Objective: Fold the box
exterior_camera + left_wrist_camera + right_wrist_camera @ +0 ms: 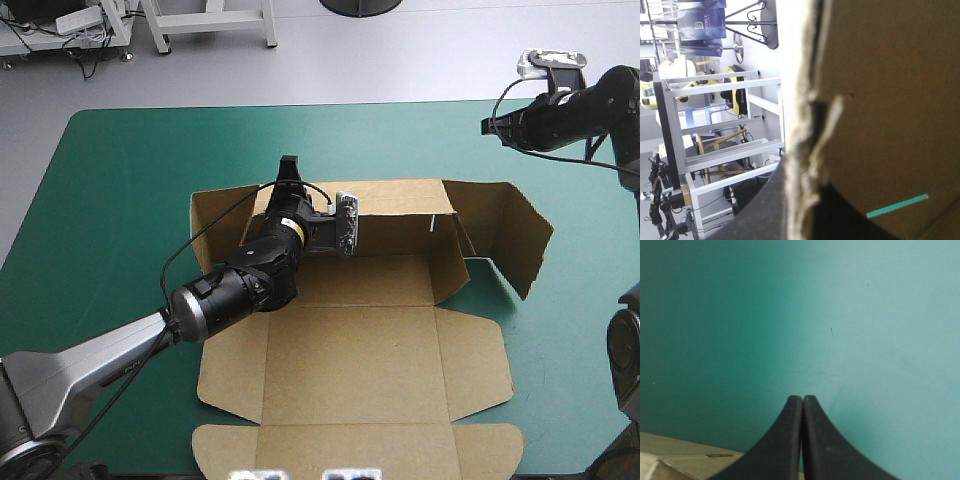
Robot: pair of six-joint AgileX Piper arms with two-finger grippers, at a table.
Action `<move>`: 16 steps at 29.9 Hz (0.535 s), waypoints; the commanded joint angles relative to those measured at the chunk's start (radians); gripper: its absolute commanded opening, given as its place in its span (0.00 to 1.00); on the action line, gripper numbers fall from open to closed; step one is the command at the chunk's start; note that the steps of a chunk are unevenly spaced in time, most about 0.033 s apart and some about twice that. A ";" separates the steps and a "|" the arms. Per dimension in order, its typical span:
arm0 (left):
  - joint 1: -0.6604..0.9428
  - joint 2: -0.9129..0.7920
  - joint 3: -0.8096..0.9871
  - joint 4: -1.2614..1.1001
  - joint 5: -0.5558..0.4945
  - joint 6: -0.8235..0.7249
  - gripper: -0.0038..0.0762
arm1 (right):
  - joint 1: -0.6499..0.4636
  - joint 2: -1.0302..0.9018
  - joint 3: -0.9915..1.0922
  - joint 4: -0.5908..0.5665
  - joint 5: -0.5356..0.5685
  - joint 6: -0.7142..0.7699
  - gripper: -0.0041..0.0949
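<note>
Box [350, 360]: lies at middle of tabletop [120, 200], far wall raised. Left pincer [289, 168] clamped on that wall's top edge; right pincer [802, 400] clenched empty, above far right corner. Risk: slipping off thin board, dropping wall back flat.

Table with teal-green cover [110, 200] filled most of the scene. Pale grey floor [430, 60] lay beyond its far edge. White frame legs [270, 30] stood far left, dark round base [360, 5] far middle. White metal rack [720, 85] stood in a brightly lit room.
</note>
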 commanded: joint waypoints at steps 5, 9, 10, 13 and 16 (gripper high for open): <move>-0.007 -0.023 -0.005 -0.059 0.004 -0.018 0.04 | -0.008 0.050 -0.034 0.055 0.079 -0.113 0.02; -0.007 -0.023 -0.005 -0.059 0.012 -0.018 0.04 | -0.008 0.051 -0.027 0.014 0.139 -0.134 0.02; -0.007 -0.023 -0.005 -0.059 0.015 -0.018 0.04 | -0.008 0.045 -0.022 0.012 0.139 -0.134 0.02; -0.007 -0.023 -0.005 -0.059 0.016 -0.018 0.04 | -0.008 0.017 0.010 0.010 0.139 -0.163 0.02; -0.007 -0.023 -0.005 -0.059 0.017 -0.018 0.04 | -0.016 -0.025 0.091 -0.002 0.139 -0.210 0.02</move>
